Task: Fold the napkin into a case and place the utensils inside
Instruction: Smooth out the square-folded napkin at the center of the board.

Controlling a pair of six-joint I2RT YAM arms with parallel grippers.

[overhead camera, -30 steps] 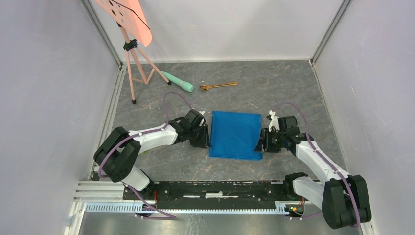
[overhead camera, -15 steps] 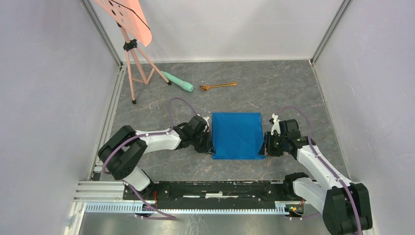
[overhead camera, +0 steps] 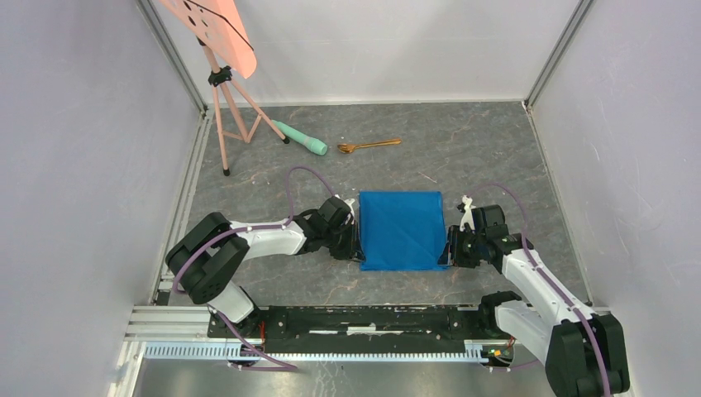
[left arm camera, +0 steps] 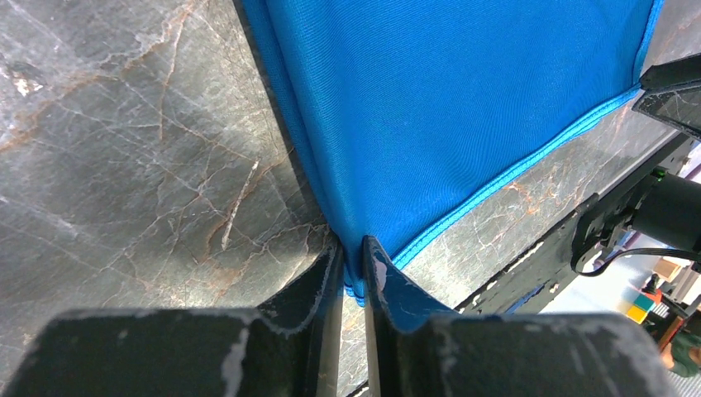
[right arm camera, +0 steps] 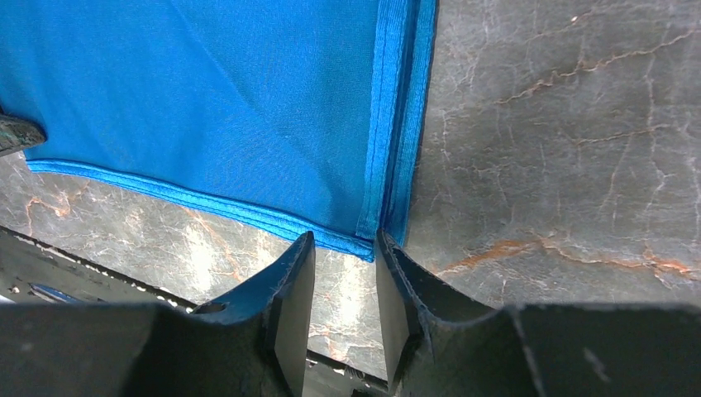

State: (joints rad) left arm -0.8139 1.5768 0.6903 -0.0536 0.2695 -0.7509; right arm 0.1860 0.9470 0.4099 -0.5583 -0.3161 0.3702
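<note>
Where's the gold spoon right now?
In the top view, the spoon lies at the far side of the table, just right of the mint-green cylinder, beyond the blue napkin.

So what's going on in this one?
Both arms are at the blue napkin, which lies spread on the table. The left hand is pinched shut on its near left corner. The right hand straddles the near right corner with its fingers apart, not visibly gripping. The gold utensils lie untouched at the far side, near a mint-green cylinder, and nothing is tucked into the cloth yet.
</note>
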